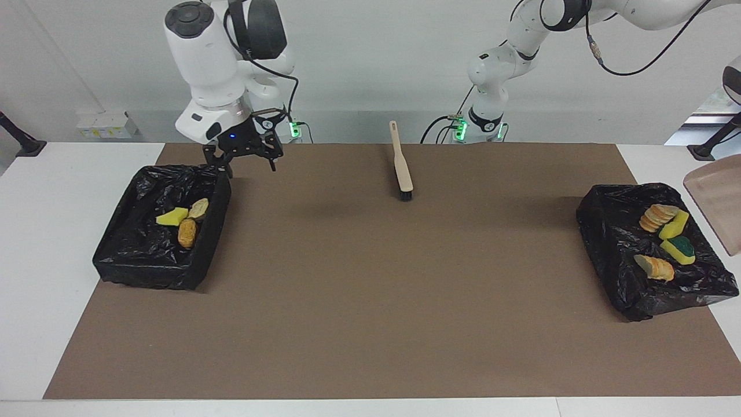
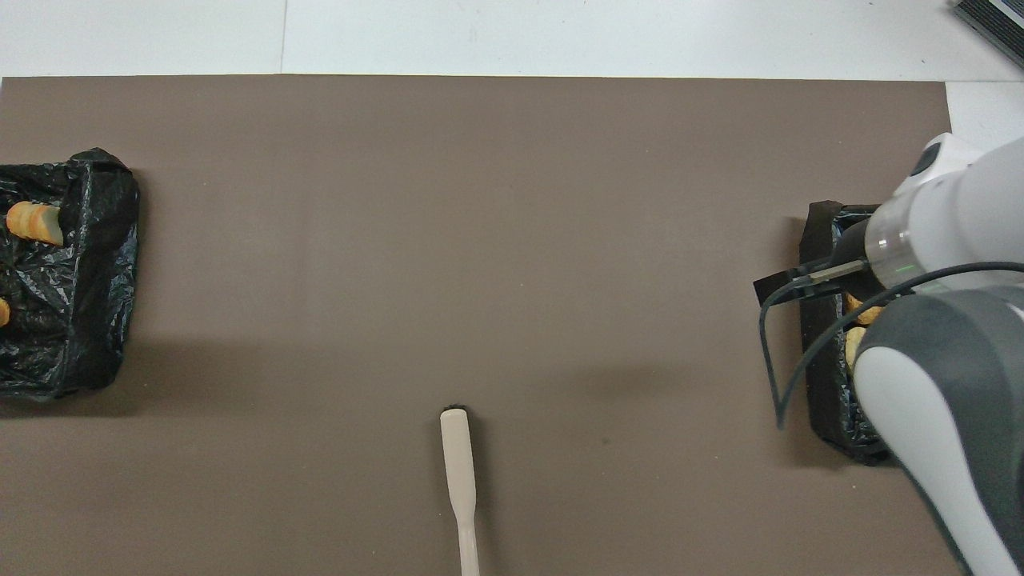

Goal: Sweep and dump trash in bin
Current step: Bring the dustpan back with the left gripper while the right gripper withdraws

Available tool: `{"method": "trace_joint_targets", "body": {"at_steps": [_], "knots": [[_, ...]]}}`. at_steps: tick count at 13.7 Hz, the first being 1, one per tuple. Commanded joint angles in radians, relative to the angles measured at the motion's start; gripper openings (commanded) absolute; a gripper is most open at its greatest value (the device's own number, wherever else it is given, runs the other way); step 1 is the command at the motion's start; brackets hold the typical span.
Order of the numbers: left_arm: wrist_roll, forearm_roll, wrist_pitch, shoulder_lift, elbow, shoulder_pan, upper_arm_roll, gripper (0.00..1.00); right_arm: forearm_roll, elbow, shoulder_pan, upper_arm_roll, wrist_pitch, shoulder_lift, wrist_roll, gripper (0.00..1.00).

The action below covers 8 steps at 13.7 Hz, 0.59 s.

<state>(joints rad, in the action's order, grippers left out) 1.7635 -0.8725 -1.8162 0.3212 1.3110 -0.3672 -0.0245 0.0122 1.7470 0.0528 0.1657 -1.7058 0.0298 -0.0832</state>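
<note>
Brown mat (image 1: pixel 370 301) with a black-lined bin at each end. Bin (image 1: pixel 651 249) at the left arm's end holds four trash scraps (image 1: pixel 666 231); bin (image 1: pixel 162 234) at the right arm's end holds three (image 1: pixel 182 223). Dustpan (image 1: pixel 718 205), tipped over the first bin and empty, runs off frame; the left gripper is unseen, clenched, presumably on it. Right gripper (image 1: pixel 246 153), released and empty, hangs over the second bin's rim. Brush (image 1: pixel 401 163) lies free near the robots. Dumping looks complete; next, set the dustpan down.

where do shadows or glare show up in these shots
Facing view: a soft shadow falls on the brown mat near the brush; the bin at the right arm's end glints on its black liner. Overhead view: the right arm covers most of that bin.
</note>
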Motion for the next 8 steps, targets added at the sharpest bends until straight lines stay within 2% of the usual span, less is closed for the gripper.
{"method": "trace_joint_targets", "body": {"at_steps": [1, 3, 7, 8], "knots": [[-0.009, -0.022, 0.066, -0.013, -0.018, 0.048, 0.012, 0.0, -0.012, -0.032, 0.051, 0.011, 0.044, -0.011, -0.027, 1.0], [-0.002, 0.015, 0.081, -0.019, -0.019, 0.048, 0.003, 0.0, -0.011, -0.046, 0.087, 0.006, 0.045, -0.011, -0.02, 1.0], [0.022, 0.253, 0.122, -0.042, -0.006, 0.03, 0.012, 0.0, -0.003, -0.047, 0.157, 0.005, 0.051, -0.01, -0.03, 1.0], [0.031, 0.313, 0.165, -0.05, 0.013, 0.03, 0.014, 0.0, 0.009, -0.047, 0.144, -0.033, 0.054, -0.001, -0.026, 1.0]]}}
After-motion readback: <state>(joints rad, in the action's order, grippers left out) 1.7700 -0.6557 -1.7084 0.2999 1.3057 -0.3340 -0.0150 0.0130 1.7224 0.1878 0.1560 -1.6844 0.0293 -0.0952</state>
